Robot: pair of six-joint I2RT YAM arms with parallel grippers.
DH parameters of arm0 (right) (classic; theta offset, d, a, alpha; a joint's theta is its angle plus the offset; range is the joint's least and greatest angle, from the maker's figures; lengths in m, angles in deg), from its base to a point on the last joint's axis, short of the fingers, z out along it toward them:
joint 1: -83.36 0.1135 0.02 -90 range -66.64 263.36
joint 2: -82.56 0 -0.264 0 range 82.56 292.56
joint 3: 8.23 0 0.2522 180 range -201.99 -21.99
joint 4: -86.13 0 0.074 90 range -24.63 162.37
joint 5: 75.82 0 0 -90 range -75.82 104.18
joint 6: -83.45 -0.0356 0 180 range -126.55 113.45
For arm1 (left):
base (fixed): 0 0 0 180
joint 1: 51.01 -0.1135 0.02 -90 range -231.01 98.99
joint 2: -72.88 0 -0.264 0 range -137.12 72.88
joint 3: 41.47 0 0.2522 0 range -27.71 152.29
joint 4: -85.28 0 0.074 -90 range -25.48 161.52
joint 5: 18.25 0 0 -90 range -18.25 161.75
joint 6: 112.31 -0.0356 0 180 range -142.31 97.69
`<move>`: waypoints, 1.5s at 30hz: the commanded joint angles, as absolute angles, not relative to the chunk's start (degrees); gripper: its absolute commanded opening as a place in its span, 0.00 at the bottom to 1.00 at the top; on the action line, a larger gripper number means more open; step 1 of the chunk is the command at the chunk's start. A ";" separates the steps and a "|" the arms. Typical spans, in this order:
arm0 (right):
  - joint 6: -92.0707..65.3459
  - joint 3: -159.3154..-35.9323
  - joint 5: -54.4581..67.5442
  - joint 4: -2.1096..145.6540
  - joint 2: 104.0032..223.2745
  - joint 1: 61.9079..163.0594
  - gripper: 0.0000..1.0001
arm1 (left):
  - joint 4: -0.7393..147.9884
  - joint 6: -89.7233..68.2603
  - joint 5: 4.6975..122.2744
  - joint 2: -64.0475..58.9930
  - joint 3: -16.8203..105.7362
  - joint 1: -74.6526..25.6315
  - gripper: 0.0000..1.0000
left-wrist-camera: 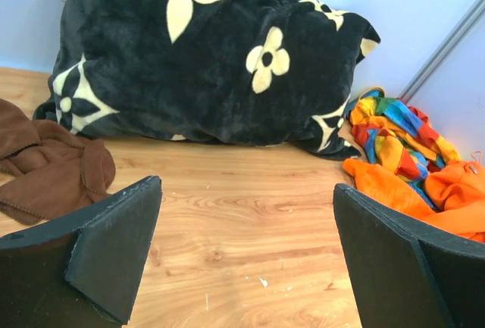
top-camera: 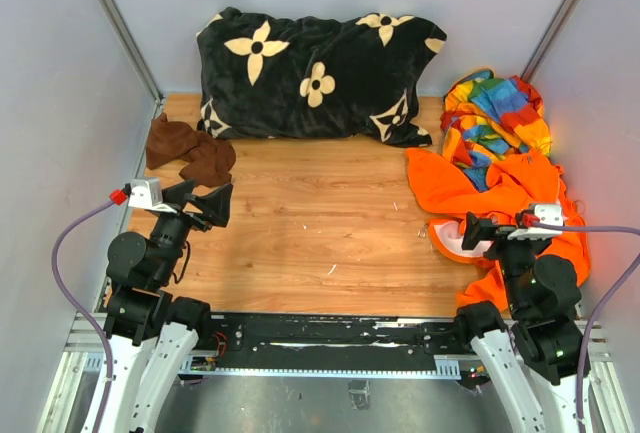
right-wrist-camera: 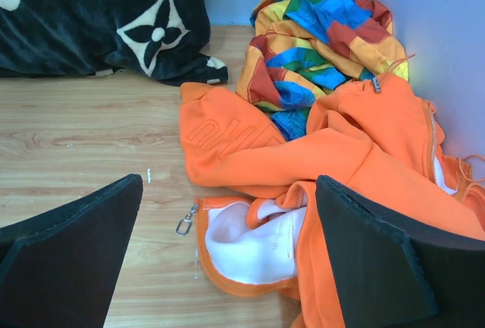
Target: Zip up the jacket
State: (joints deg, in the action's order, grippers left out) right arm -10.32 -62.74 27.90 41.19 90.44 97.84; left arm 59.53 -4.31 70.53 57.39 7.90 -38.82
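Note:
The orange fleece jacket (top-camera: 500,198) lies crumpled at the table's right edge, its white lining turned up at the near corner (right-wrist-camera: 254,248). A metal zipper pull ring (right-wrist-camera: 184,223) lies on the wood beside that corner. A pale zipper strip (right-wrist-camera: 433,142) runs along its right side. My right gripper (top-camera: 474,230) is open and empty, high above the jacket's near corner. My left gripper (top-camera: 215,204) is open and empty over bare wood at the left, far from the jacket. An edge of the jacket (left-wrist-camera: 424,192) shows at the right of the left wrist view.
A rainbow-striped cloth (top-camera: 497,118) lies behind the jacket in the back right corner. A black pillow with cream flowers (top-camera: 318,73) leans on the back wall. A small dark brown cloth (top-camera: 188,150) lies at the back left. Grey walls close in left and right.

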 commanded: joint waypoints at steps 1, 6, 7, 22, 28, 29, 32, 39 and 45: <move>-10.04 -63.43 28.75 42.05 91.16 98.52 0.98 | 61.77 -5.52 69.84 57.41 7.40 -38.58 0.99; -13.78 -63.61 27.80 42.40 93.11 98.52 0.98 | 62.15 -5.46 68.91 58.51 7.27 -37.88 0.99; -14.46 -63.72 27.73 42.40 94.16 98.48 0.98 | 62.20 -5.44 68.74 58.84 7.27 -37.77 0.99; -24.67 -59.22 31.82 50.17 114.89 98.52 0.98 | 61.85 -5.86 69.28 60.94 6.92 -34.51 0.99; -27.87 -62.08 51.28 48.19 129.07 95.80 0.98 | 61.27 -6.09 70.82 61.43 6.97 -33.61 0.99; -29.55 -62.87 51.96 47.76 132.68 93.87 0.98 | 61.16 -6.13 71.09 61.60 6.95 -33.41 0.99; -33.67 -63.49 48.33 48.19 138.60 86.10 0.98 | 60.98 -6.32 71.41 61.89 6.92 -32.75 0.99; -36.14 -59.22 37.66 58.16 149.34 72.68 0.98 | 60.80 -6.40 71.72 61.72 6.98 -31.86 0.99; -36.93 -61.81 24.37 61.30 163.75 69.58 1.00 | 60.72 -6.53 71.78 61.72 6.94 -31.85 0.99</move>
